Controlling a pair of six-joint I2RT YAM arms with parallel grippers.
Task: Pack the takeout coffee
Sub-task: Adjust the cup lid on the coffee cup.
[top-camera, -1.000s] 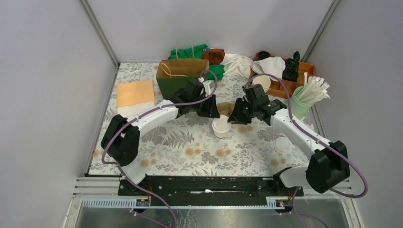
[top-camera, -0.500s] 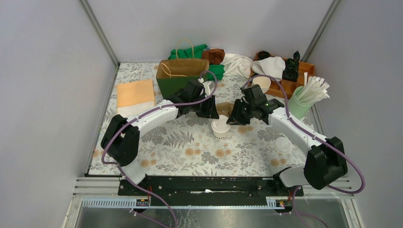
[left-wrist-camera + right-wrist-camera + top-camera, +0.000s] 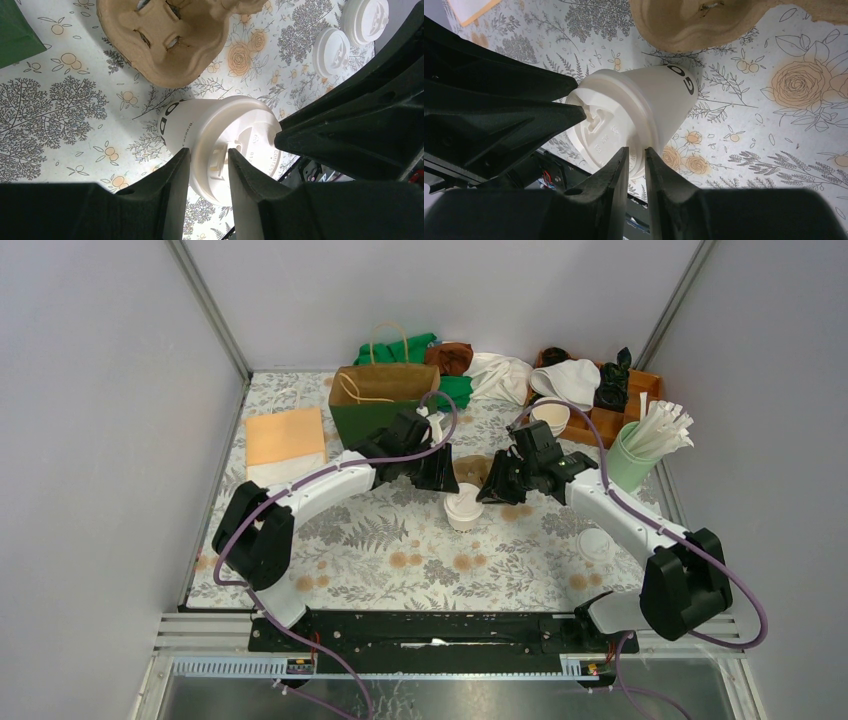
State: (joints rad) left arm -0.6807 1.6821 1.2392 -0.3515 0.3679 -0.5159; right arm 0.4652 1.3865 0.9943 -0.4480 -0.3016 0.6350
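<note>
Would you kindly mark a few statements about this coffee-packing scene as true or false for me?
1. The takeout coffee stands upright with its lid on. True.
2. The coffee already sits in the cup carrier. False: it stands outside the carrier, in front of it, and the wells in view are empty.
3. The left tool and the right tool are both at the coffee's lid. True.
4. The green bag lies flat. False: it stands open behind the left arm.
5. Two loose lids lie near the coffee. True.
</note>
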